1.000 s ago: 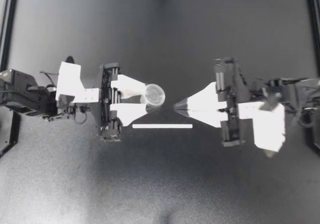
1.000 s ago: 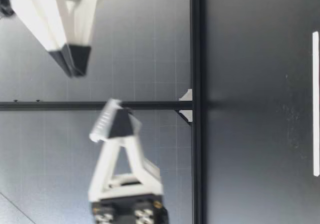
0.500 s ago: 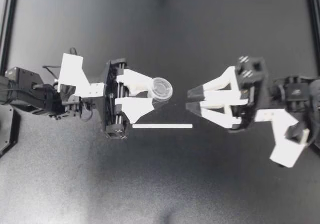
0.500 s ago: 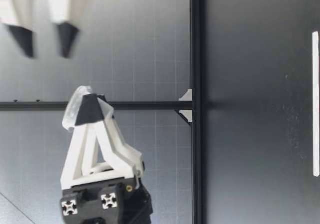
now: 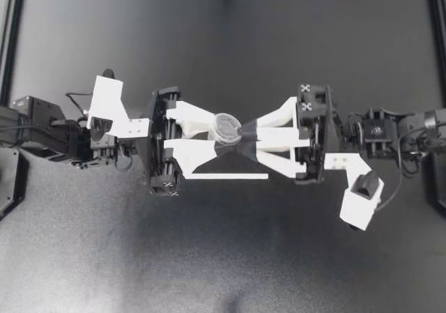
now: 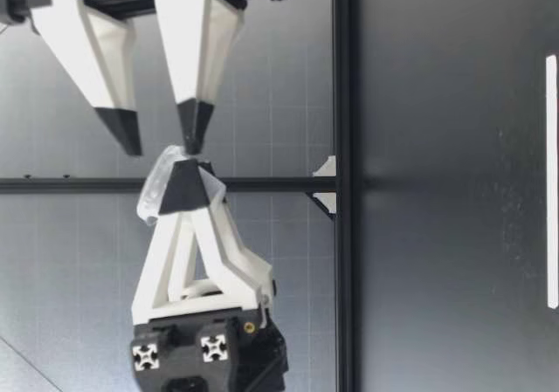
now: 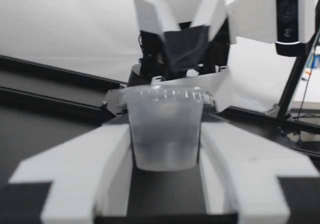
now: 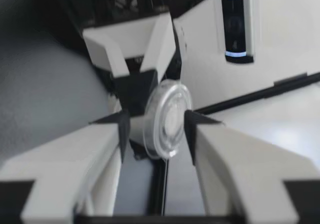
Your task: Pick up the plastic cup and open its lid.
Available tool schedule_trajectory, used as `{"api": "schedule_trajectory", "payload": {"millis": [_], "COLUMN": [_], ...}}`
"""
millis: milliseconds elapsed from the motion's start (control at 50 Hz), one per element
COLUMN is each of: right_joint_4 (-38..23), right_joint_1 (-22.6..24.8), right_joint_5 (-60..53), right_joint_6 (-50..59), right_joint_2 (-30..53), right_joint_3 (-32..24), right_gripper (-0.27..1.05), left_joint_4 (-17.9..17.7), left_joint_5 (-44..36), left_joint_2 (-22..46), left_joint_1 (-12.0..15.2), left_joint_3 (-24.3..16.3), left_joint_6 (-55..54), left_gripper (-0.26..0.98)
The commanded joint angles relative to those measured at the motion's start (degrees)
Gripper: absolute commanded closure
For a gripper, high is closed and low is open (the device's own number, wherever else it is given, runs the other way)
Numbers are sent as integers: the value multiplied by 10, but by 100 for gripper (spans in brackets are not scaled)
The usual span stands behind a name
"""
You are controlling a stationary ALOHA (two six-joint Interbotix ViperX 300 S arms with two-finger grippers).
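table dim, matte; white strip blown out; bright wall behind.

1. The cup sits between the fingers of my left gripper, touched on both sides, above the bench;
2. my right gripper faces it from the right, fingers apart, either side of the lid;
3. a strip lies on the bench below, slightly aside.

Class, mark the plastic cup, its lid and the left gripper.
plastic cup [image 7: 165, 139]: left wrist view, its side wall.
lid [image 8: 169, 119]: right wrist view, its round top.
left gripper [image 5: 214, 136]: top view, midway between fingertips.
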Motion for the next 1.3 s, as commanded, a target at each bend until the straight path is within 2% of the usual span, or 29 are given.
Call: {"api": "schedule_trajectory", "payload": {"millis": [0, 500, 780, 960, 1040, 1140, 1280], "right_joint_4": [3, 4, 4, 5, 17, 38, 34], "right_joint_1": [-10, -22, -38, -37, -26, -11, 7], "right_joint_5": [-5, -9, -50, -61, -61, -57, -54], "right_joint_6": [1, 1, 4, 22, 71, 183, 388], "right_joint_2": [-4, -11, -81, -91, -88, -84, -82], "right_joint_3": [-11, -13, 10, 30, 35, 40, 52], "right_gripper": [26, 26, 26, 26, 27, 27, 27], "left_joint_4": [2, 5, 5, 11, 27, 50, 51], "left_joint_5": [-5, -4, 0, 1, 7, 33, 88], "left_joint_2": [-10, -7, 0, -5, -9, -15, -40], "left_joint_1": [0, -1, -4, -4, -4, -4, -4], "left_joint_3": [-6, -2, 5, 6, 6, 6, 6], "left_joint_6": [-2, -2, -3, 9, 20, 47, 78], "left_gripper": [56, 56, 56, 56, 56, 56, 56]}}
